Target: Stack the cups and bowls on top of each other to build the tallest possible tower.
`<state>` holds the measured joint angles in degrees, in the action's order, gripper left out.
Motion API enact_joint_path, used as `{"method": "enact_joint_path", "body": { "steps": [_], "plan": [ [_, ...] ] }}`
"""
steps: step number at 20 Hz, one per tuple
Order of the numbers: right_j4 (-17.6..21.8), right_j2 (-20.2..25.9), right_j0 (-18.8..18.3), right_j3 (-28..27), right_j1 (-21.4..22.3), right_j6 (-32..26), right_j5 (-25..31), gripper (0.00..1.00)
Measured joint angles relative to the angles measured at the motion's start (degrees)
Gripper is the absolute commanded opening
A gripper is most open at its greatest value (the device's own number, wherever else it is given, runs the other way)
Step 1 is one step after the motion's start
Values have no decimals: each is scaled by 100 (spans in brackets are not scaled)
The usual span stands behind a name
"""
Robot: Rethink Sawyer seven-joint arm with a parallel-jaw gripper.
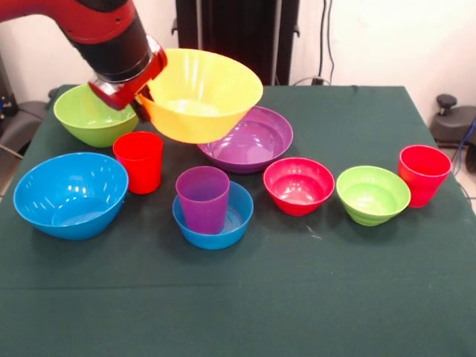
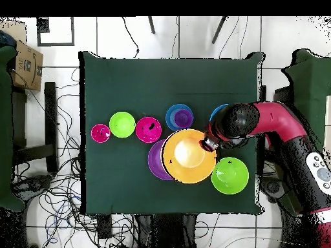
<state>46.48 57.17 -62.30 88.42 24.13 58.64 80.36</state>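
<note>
Showing an early stage of tower building: the gripper is clamped on the rim of the large glossy yellow plastic bowl, held tilted in the air above the large purple bowl. Only one nesting is done, the translucent purple tumbler standing in the small blue bowl. Single on the green tabletop are the large blue bowl, large lime bowl, small red-pink bowl, small lime bowl and both red tumblers. Most stacking appears left.
</note>
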Motion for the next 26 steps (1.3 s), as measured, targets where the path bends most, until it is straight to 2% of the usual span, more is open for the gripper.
{"method": "enact_joint_path", "body": {
  "steps": [6, 11, 26],
  "plan": [
    [1, -22, 45, -326, 5, -278, 343, 0],
    [0, -54, 133, -739, -147, -528, 389, 0],
    [-292, -55, 152, -953, -854, -563, 389, 0]
  ]
}}
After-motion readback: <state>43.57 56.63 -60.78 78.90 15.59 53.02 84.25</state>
